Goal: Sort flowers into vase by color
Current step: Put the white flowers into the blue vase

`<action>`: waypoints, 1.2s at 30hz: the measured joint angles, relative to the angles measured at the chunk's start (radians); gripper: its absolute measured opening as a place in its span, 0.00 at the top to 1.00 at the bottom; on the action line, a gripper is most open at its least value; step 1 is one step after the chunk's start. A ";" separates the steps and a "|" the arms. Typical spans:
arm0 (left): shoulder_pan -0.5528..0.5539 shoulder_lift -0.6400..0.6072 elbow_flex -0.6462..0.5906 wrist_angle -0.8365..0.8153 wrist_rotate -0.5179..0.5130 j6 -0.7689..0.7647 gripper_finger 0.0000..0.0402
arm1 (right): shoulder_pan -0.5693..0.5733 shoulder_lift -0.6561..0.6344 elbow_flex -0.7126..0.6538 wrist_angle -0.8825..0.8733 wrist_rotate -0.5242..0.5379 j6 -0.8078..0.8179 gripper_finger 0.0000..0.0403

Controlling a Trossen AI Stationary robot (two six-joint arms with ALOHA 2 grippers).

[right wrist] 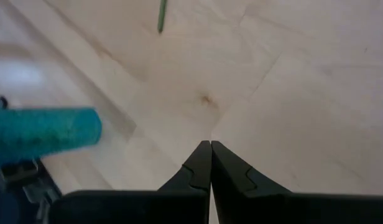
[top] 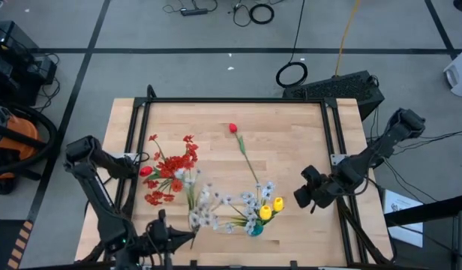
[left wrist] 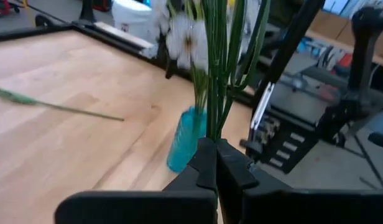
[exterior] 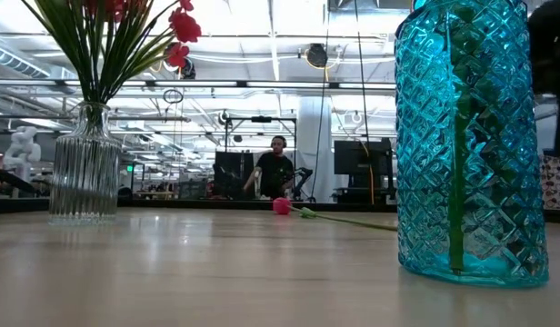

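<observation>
My left gripper (top: pixel 187 237) is at the near edge of the table, shut on a spray of white flowers (top: pixel 203 204), just left of the blue vase (top: pixel 255 229). That vase stands near the front and holds yellow tulips (top: pixel 270 208) and white blossoms (top: pixel 255 201). A clear ribbed vase (exterior: pixel 85 163) at the left holds red flowers (top: pixel 171 166). One red tulip (top: pixel 233 129) lies flat on the table, its stalk running toward the blue vase. My right gripper (top: pixel 302 196) hovers right of the blue vase, shut and holding nothing. My left gripper pinches several thin green stalks of the white spray near their lower ends (left wrist: pixel 211 127), between its two fingertips. The stalks run on beyond the fingers, and the white blossoms (left wrist: pixel 186 38) are up in the air above the table, to the left of the blue vase (left wrist: pixel 184 142).
A black frame (top: pixel 231 100) borders the table on the far side and both flanks. Bare wood lies between the two vases and behind the lying tulip. A person (exterior: pixel 275 173) stands far off in the room beyond the table.
</observation>
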 joint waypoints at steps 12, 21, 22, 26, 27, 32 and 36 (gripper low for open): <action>0.079 -0.128 0.002 0.364 -0.040 0.585 1.00 | 0.108 -0.050 0.556 -0.634 0.294 -0.209 1.00; 0.172 -0.165 0.002 0.520 0.032 0.840 1.00 | 0.092 0.038 0.912 -0.264 0.599 -0.929 1.00; 0.185 -0.165 0.002 0.523 0.052 0.855 1.00 | 0.084 0.060 0.929 -0.174 0.598 -1.027 1.00; 0.236 -0.165 0.010 0.522 0.137 0.852 1.00 | 0.057 0.165 0.967 0.129 0.557 -1.319 1.00; 0.246 -0.164 0.016 0.526 0.160 0.852 1.00 | 0.048 0.190 0.975 0.182 0.542 -1.360 1.00; 0.282 -0.164 0.042 0.547 0.233 0.855 1.00 | 0.003 0.312 1.010 0.306 0.461 -1.450 1.00; 0.292 -0.165 0.056 0.547 0.241 0.878 1.00 | -0.055 0.418 1.049 0.303 0.412 -1.412 0.99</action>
